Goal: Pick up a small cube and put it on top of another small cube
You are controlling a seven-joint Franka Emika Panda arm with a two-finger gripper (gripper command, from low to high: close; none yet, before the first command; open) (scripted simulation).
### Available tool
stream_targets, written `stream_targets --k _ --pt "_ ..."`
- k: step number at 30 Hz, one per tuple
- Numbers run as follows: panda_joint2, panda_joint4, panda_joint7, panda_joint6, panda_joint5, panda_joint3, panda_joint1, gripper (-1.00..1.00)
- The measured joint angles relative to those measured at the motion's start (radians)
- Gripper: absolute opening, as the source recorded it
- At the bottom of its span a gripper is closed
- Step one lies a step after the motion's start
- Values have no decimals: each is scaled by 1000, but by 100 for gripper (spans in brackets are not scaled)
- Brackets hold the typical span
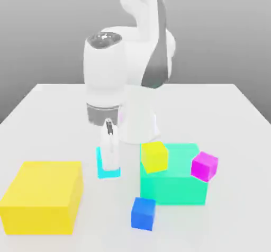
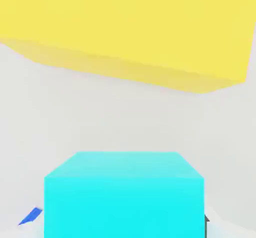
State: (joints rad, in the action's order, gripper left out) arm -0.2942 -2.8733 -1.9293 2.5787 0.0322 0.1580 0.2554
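Gripper pointed down, clamped on the small cube, which was held above the counter between the large yellow block and the teal block. Fingers hid much of the cube's face.

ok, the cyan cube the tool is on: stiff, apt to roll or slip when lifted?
Cyan cube looks rigid: crisp flat faces, so probably no flex. Unlikely to roll; it is held above the table. The tool is shut on it, but the smooth sides might slip.

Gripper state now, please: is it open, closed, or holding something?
Gripper: closed on the small cyan cube.
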Motion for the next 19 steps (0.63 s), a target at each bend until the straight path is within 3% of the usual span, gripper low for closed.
stream_targets --k 9,15,16,19 --pt "-318 -12 194 -302 93 15 -221 -100" --pt "-208 -74 220 -129 118 38 -245 -100" --pt "-186 -84 220 -98 120 41 -244 100" --pt "-186 -84 220 -98 120 41 -244 100"
